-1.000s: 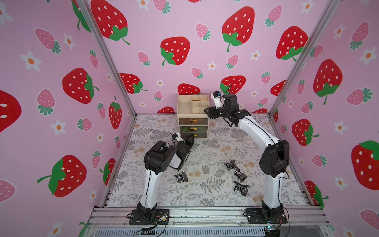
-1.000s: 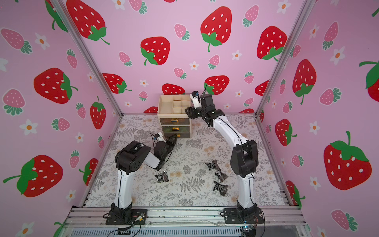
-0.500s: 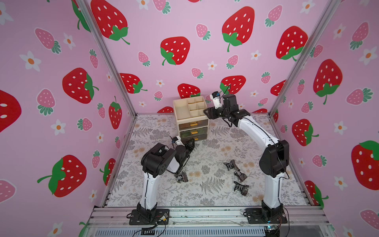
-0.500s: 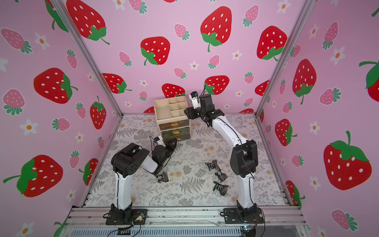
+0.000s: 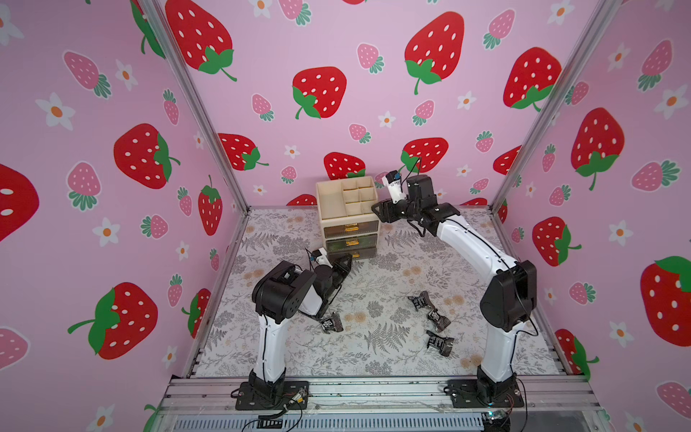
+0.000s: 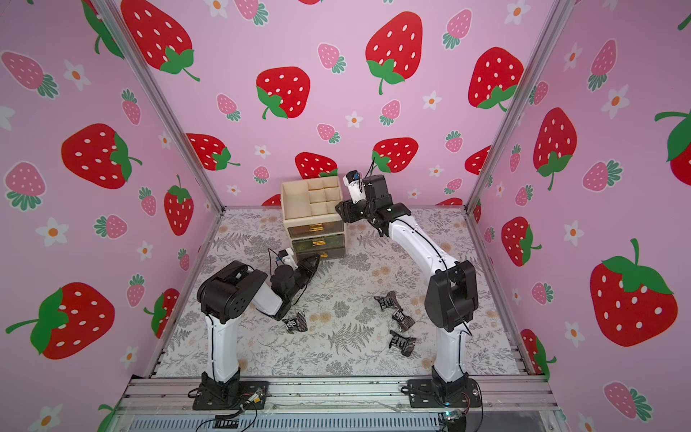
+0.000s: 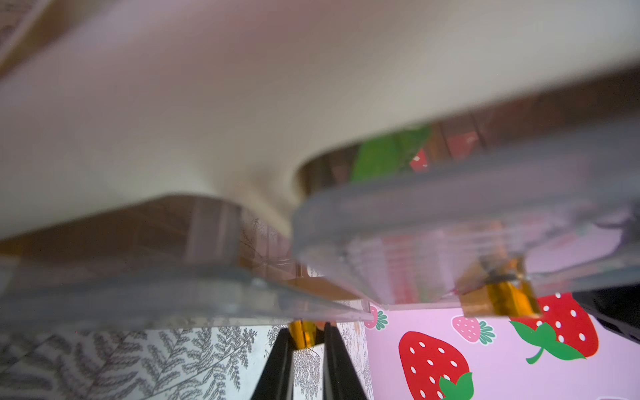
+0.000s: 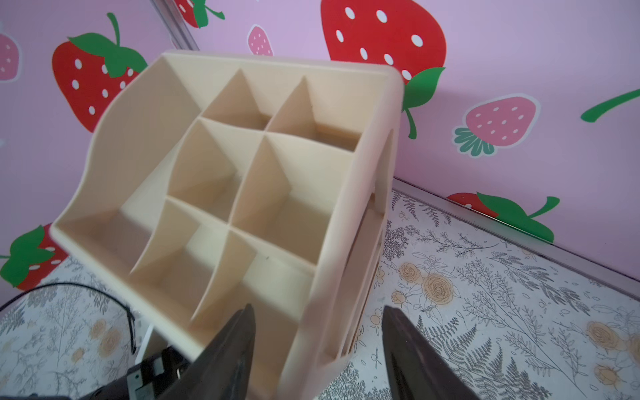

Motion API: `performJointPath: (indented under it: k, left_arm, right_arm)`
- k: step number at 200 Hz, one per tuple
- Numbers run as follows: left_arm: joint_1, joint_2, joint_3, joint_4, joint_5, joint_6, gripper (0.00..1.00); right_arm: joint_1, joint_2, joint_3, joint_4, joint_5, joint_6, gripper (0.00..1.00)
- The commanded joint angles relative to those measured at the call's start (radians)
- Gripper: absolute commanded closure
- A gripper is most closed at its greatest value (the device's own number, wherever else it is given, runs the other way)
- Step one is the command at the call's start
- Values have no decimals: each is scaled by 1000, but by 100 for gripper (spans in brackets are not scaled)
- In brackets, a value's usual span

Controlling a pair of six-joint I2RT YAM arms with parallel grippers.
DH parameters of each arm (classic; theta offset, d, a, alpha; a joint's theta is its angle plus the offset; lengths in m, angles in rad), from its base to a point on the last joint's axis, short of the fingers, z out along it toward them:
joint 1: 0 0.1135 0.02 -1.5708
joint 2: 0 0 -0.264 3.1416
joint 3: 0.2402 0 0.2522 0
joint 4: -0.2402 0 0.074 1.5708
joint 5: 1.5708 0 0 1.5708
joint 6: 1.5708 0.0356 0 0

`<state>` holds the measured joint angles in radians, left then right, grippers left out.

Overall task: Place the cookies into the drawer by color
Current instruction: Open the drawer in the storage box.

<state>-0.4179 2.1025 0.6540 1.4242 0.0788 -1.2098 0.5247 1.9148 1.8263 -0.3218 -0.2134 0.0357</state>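
Observation:
The drawer (image 5: 347, 209) (image 6: 312, 209), a beige organizer with three smoky drawers and gold handles, stands at the back middle, turned slightly askew. My left gripper (image 5: 346, 260) (image 6: 313, 260) (image 7: 306, 332) is low at its front, shut on the lowest drawer's gold handle (image 7: 304, 337). My right gripper (image 5: 377, 211) (image 6: 342, 214) (image 8: 317, 310) is open, straddling the right wall of the tray top (image 8: 349, 207): one finger inside, one outside. Several black cookies (image 5: 331, 322) (image 6: 387, 300) lie on the mat. Something green (image 7: 388, 156) shows through a drawer.
The floral mat (image 5: 374, 276) is fenced by pink strawberry walls with metal corner posts (image 5: 202, 123). Three black cookies cluster near the right arm's base column (image 5: 501, 348); one lies beside the left arm's elbow (image 5: 284, 295). The organizer stands close to the back wall.
The organizer has turned and slid a little toward the front left. My left gripper has drawn back slightly and pinched tighter on the handle. The right gripper stays at the tray's right wall.

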Motion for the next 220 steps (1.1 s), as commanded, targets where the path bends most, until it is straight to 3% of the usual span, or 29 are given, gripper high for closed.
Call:
performJointPath:
  k: [1,18,53,91,135,176,220]
  left_arm:
    - [34,26,25,-5,10,45,98]
    - [57,38,47,-8,52,34,100]
    - [60,51,57,-24,52,44,100]
    - [67,75,79,-28,52,40,100]
    - [75,74,95,-55,96,51,100]
    - [77,47,86,-100,110,79,100]
    - [59,46,2,-8,131,45,100]
  right_arm:
    - [65,-92,-52,13,-1,-159,37]
    - [97,-94,-62,35,4,-232,36]
    - [125,8,81,-79,-96,-326,38]
    - [191,130,173,-107,19,-495,35]
    - [200,264,361,-198,108,-507,36]
    - [214,304,393,-156,224,-506,38]
    - [214,331,425,-173,230,-505,39]
